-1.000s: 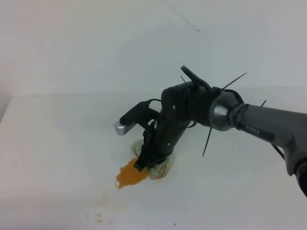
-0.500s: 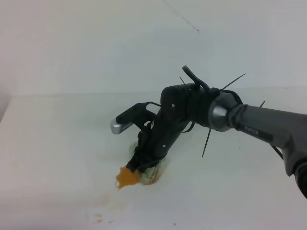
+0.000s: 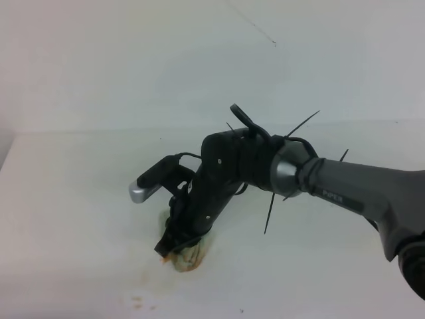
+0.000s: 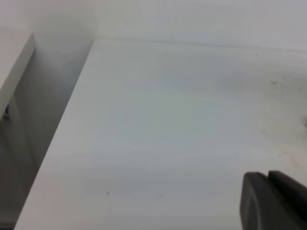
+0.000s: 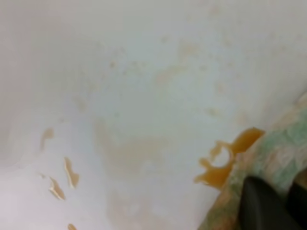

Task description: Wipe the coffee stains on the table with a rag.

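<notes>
The rag [image 3: 189,256] is a soft, bunched wad of pale green and white cloth, tan-stained, lumpy with no clear long axis; it sits on the smooth white table [image 3: 73,199] near the front centre, covering most of the stains [image 5: 218,167]. The right gripper [image 3: 174,244], matte black and angled down to the left, is clamped narrowly on the rag from above. The stains are glossy orange-brown puddle edges beside the cloth, with faint tan smears and small drops further out. The left gripper [image 4: 273,201] shows only a dark corner; its state cannot be told.
</notes>
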{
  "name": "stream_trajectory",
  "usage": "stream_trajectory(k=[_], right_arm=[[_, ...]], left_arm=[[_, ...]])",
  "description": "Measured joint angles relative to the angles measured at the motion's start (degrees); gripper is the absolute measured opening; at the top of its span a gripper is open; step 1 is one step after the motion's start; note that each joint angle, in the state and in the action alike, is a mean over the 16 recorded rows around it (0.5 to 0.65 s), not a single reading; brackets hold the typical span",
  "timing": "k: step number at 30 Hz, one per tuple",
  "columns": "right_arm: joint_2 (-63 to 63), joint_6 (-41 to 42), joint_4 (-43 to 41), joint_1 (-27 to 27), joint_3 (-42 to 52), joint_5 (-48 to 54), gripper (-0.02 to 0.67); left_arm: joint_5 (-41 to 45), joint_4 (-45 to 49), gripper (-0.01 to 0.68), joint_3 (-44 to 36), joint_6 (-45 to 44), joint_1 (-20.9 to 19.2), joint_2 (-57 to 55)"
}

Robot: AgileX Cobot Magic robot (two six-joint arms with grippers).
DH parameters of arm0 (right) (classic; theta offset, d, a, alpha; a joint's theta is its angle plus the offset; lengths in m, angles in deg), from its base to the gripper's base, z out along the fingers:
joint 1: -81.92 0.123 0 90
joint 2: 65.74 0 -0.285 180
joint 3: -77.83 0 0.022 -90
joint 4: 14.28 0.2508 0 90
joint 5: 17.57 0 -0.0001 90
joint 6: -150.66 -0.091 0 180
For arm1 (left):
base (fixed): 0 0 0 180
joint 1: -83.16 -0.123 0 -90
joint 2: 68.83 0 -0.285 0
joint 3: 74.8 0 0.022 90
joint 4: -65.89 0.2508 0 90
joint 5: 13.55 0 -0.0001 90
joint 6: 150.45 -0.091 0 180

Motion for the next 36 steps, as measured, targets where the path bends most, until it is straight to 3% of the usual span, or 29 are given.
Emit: stream_trajectory(k=[12,20,29,36], right_arm=[[-0.9,-1.4,-0.9,2.5,-0.2,-0.7,0.027],[-2.1,-7.2,-7.6,3.1,-0.7,-1.3,0.027],[-2.3,-12.4,-15.6,1.6,-1.0,-1.8,0.027],[-1.7,-10.5,-15.3,-0.8,-0.9,-1.1,0.027]], left_arm=[[0.0,0.0,-0.003,0.0,0.0,0.0,0.0],[0.0,0.0,-0.002,0.0,0.0,0.0,0.0],[0.0,0.0,-0.002,0.0,0.0,0.0,0.0],[0.0,0.0,-0.002,0.0,0.0,0.0,0.0]])
